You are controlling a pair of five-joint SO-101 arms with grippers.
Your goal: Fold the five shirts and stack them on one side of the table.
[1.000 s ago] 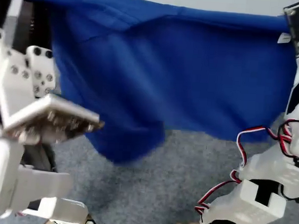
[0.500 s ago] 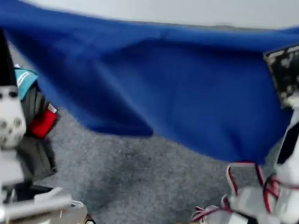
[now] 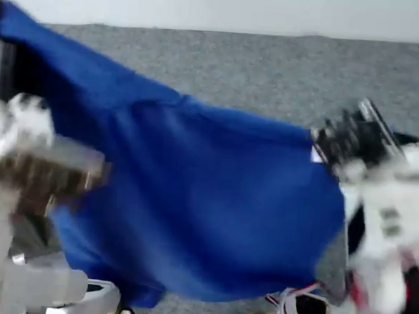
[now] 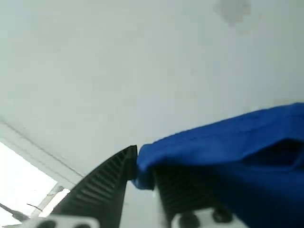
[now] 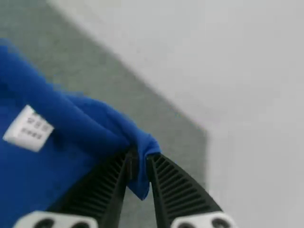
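Note:
A blue shirt [image 3: 207,199] hangs spread between my two arms above the grey table [image 3: 272,68]. My left gripper [image 4: 142,168] is shut on one bunched corner of the blue shirt [image 4: 223,142], high at the left side. My right gripper [image 5: 139,164] is shut on another corner of the shirt [image 5: 57,142], beside its white label [image 5: 28,128]. In the high view the right gripper [image 3: 338,147] sits at the shirt's right edge, close to the label [image 3: 316,156]. The shirt's lower hem droops toward the front edge.
The far half of the table lies bare up to a white wall [image 3: 219,4]. A grey garment [image 3: 30,238] peeks out under the shirt at the front left. Red and white wires [image 3: 293,304] trail at the front right by the arm bases.
The shirt has swung down and toward the front, uncovering the far table. Both arms moved with it, still gripping its corners.

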